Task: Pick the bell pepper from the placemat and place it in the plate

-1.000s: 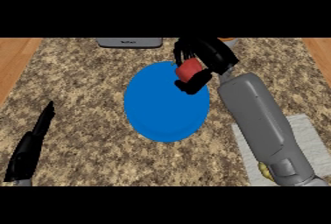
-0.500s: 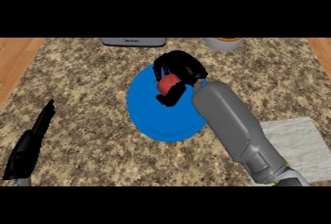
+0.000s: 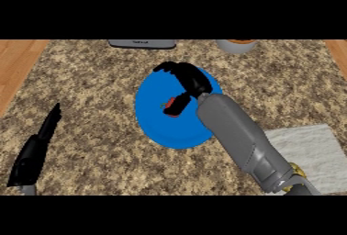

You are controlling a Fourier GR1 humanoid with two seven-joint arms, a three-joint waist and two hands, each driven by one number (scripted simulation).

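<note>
Right hand (image 3: 186,82) hung over blue plate (image 3: 152,124), fingers spread, thumb beside red bell pepper (image 3: 177,106) lying on plate. Left hand (image 3: 34,151) rested open at left edge.

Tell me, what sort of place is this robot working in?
Most likely a kitchen. A speckled stone counter holds a blue plate, a pale placemat and a small pot at the back edge, and the robot hand is over a red bell pepper on the plate.
</note>
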